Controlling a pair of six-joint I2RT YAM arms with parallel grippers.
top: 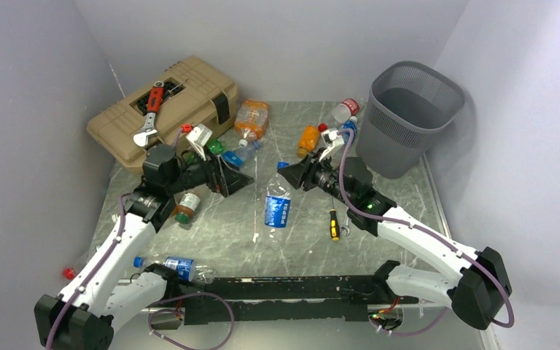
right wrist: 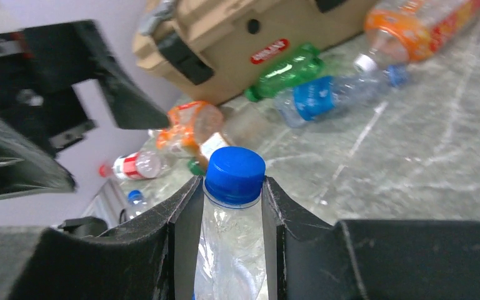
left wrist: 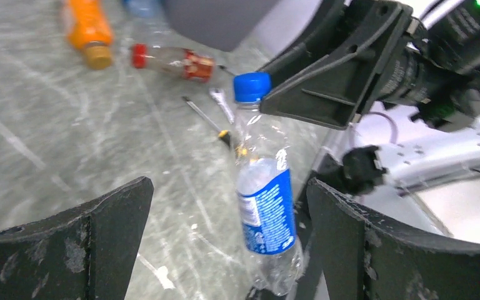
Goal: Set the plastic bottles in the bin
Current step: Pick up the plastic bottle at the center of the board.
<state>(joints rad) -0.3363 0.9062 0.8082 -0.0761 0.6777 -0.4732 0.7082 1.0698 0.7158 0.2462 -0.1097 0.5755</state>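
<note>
Snugly, bottle in right hand

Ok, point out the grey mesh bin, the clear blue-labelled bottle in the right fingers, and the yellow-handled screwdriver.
Grey mesh bin (top: 399, 146), top external view, on its front wall.
Clear plastic bottle with blue label (top: 278, 211), top external view, on the label.
Yellow-handled screwdriver (top: 334, 227), top external view, on the yellow handle.
</note>
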